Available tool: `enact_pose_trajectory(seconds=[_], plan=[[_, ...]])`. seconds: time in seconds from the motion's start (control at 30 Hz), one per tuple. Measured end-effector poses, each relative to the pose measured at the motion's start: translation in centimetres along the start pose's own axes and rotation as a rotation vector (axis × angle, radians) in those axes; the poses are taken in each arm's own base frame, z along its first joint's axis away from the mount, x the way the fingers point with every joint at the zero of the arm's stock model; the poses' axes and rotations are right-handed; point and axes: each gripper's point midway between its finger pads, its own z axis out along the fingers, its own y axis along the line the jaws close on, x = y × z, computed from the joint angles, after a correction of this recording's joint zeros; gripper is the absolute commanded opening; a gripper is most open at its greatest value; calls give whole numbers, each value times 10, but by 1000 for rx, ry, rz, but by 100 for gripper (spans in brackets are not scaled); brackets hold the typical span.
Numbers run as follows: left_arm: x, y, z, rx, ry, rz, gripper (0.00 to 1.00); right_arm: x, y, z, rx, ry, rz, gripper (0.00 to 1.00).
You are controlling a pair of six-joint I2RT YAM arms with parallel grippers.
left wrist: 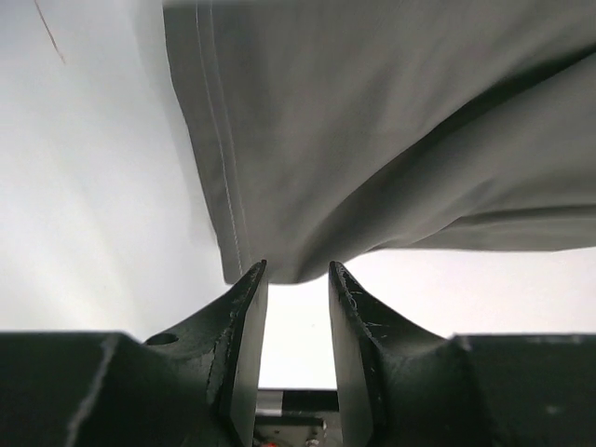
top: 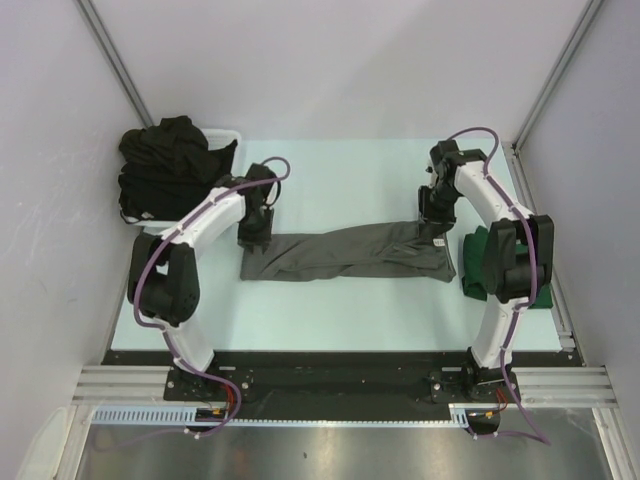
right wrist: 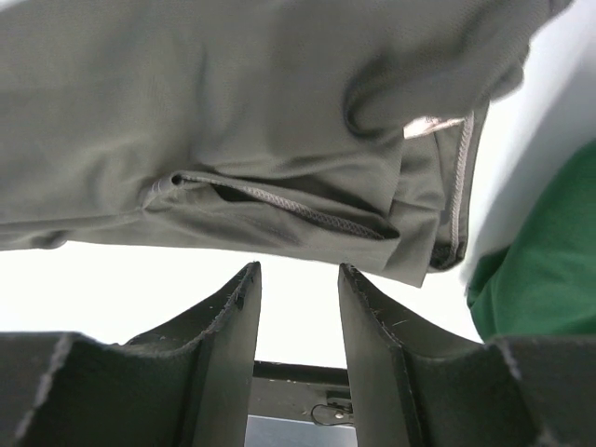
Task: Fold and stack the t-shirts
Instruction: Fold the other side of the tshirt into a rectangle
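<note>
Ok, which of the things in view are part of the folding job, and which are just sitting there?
Job: grey t-shirt, stretched out in the middle; green t-shirt, at the right side; black t-shirts, heaped at far left.
Just lying about: white basket, under the black heap.

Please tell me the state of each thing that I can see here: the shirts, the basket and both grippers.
grey t-shirt: folded into a long band, lying across the table.
green t-shirt: lying at the right side of the table, partly hidden by the right arm.
black t-shirts: unfolded, heaped in the white basket.
white basket: full, shirts spilling over its rim.
left gripper: open, at the grey shirt's left end, holding nothing.
right gripper: open, at its right end, holding nothing.
</note>
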Motion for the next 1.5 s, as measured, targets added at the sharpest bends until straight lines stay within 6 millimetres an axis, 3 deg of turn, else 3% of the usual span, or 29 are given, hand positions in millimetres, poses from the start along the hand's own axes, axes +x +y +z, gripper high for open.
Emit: enact_pose_trajectory(seconds=[0.1, 0.23, 0.53, 0.7, 0.87, 1.03, 1.13, 1.37, 1.5], plan=[[-25, -8, -11, 18, -58, -1, 38, 6, -2, -7, 4, -10, -1, 45], [-40, -18, -16, 31, -86, 11, 38, 16, -5, -10, 7, -3, 3, 45], [-40, -30, -8, 53, -65, 31, 38, 58, -18, 11, 38, 114, 15, 45], [-39, -33, -8, 57, -62, 40, 38, 68, -22, 13, 43, 130, 19, 45], [-38, -35, -8, 58, -60, 45, 38, 58, -19, 10, 33, 94, 15, 45], [-32, -36, -4, 55, -44, 53, 38, 15, 0, -5, -2, -25, -14, 44], [-28, -36, -2, 53, -33, 56, 38, -5, 18, -2, -24, -67, -48, 44], [-21, -35, 2, 47, -13, 59, 38, 0, 52, 39, -38, 5, -126, 44], [-17, -34, 5, 43, -3, 59, 38, 6, 60, 50, -42, 29, -146, 44]])
